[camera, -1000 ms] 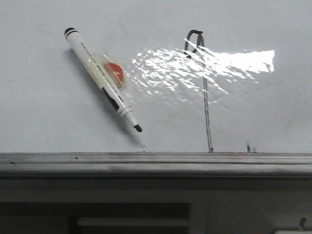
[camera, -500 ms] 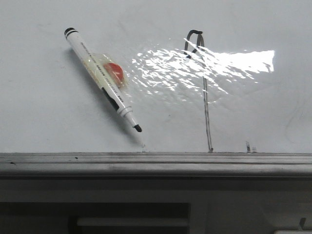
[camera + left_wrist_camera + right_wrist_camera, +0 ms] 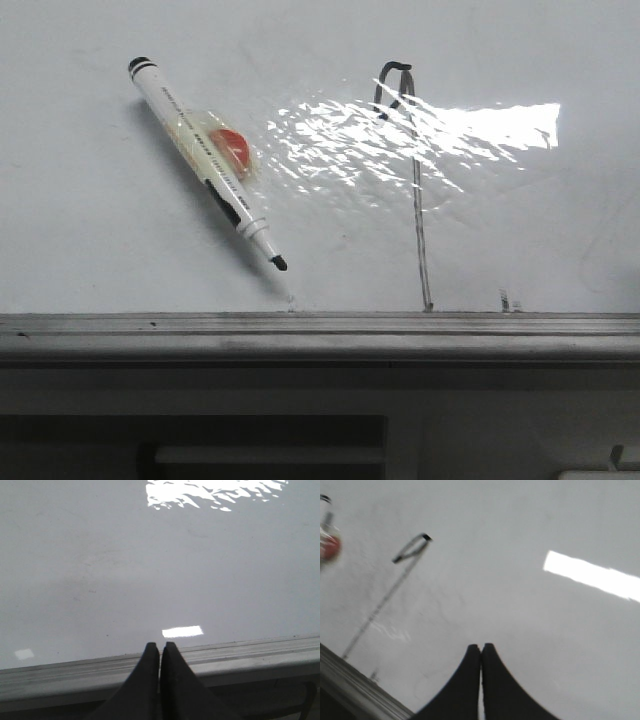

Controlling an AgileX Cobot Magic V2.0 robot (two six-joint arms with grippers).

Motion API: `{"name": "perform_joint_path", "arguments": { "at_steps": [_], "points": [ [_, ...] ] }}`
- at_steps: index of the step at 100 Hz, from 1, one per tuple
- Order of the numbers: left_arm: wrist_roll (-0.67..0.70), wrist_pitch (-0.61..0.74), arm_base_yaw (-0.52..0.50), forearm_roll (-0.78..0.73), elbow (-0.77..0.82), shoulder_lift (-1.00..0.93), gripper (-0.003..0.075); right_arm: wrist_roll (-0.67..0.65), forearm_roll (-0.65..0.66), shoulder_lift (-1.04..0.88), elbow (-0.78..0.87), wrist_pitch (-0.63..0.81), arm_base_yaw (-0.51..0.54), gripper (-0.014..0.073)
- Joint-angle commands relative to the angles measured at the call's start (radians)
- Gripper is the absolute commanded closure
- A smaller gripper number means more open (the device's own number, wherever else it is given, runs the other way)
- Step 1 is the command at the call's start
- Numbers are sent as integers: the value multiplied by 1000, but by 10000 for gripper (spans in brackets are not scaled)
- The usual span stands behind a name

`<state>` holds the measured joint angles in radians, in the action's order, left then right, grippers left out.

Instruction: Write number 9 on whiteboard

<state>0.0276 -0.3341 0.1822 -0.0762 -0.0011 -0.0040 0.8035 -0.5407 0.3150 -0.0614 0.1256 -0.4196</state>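
Note:
The number 9 [image 3: 412, 180] is a thin black line on the whiteboard [image 3: 520, 230], a small hooked loop atop a long tail that reaches the near frame edge. It also shows in the right wrist view [image 3: 395, 580]. A white marker [image 3: 205, 162] with a black tip and a red sticker lies uncapped on the board, left of the 9. My left gripper [image 3: 160, 646] is shut and empty over the board's near frame. My right gripper [image 3: 481, 647] is shut and empty above bare board, right of the 9. Neither gripper shows in the front view.
The grey metal frame edge [image 3: 320, 335] runs along the board's near side, also in the left wrist view [image 3: 250, 652]. Bright glare [image 3: 420, 135] lies on the wrinkled film. A short dark mark [image 3: 505, 300] sits by the frame, right of the 9's tail.
The front view has shifted by a few pixels. The marker and the 9 keep their places on the board.

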Motion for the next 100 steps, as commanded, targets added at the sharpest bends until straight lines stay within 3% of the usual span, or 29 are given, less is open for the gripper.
{"name": "perform_joint_path", "arguments": {
  "at_steps": [1,20,26,37,44,67,100],
  "points": [
    [13,56,-1,-2,21,-27,741,-18,-3,6,4,70,82,656],
    [13,56,-1,-2,21,-27,741,-64,-67,6,74,103,124,656],
    [13,56,-1,-2,21,-27,741,-236,73,6,105,128,134,656],
    [13,56,-1,-2,21,-27,741,-590,420,6,100,30,215,656],
    [13,56,-1,-2,21,-27,741,-706,565,4,100,-18,267,656],
    [13,56,-1,-2,21,-27,741,-710,597,-111,100,-341,336,656],
    [13,56,-1,-2,21,-27,741,-707,609,-318,101,-353,343,656]
  ]
}}
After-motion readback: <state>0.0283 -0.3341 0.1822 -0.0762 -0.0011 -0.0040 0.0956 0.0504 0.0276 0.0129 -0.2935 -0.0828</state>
